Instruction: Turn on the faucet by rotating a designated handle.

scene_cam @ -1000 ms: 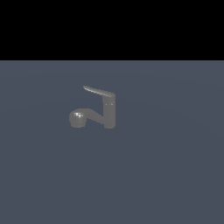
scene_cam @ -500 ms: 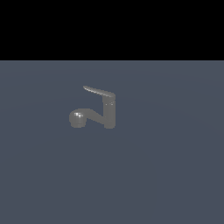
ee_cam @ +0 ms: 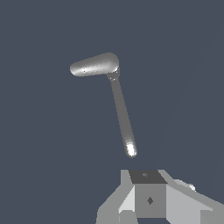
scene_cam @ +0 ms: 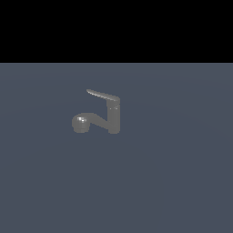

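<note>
The faucet [scene_cam: 113, 119] is a small dull grey tap standing on the flat grey surface, with its bent spout [scene_cam: 81, 123] ending in a round head toward the exterior view's left. The handle [scene_cam: 103, 95] is a thin tapered lever on top of the body, also pointing toward that side. The wrist view looks down on the faucet: the handle [ee_cam: 94, 64] is the broad tapered piece and the spout [ee_cam: 123, 116] the long thin one. Only grey parts of my gripper [ee_cam: 148, 192] show at the picture's edge, apart from the faucet. The exterior view does not show the gripper.
A plain dark grey-blue surface [scene_cam: 173, 182] spreads around the faucet, with a black band behind it in the exterior view.
</note>
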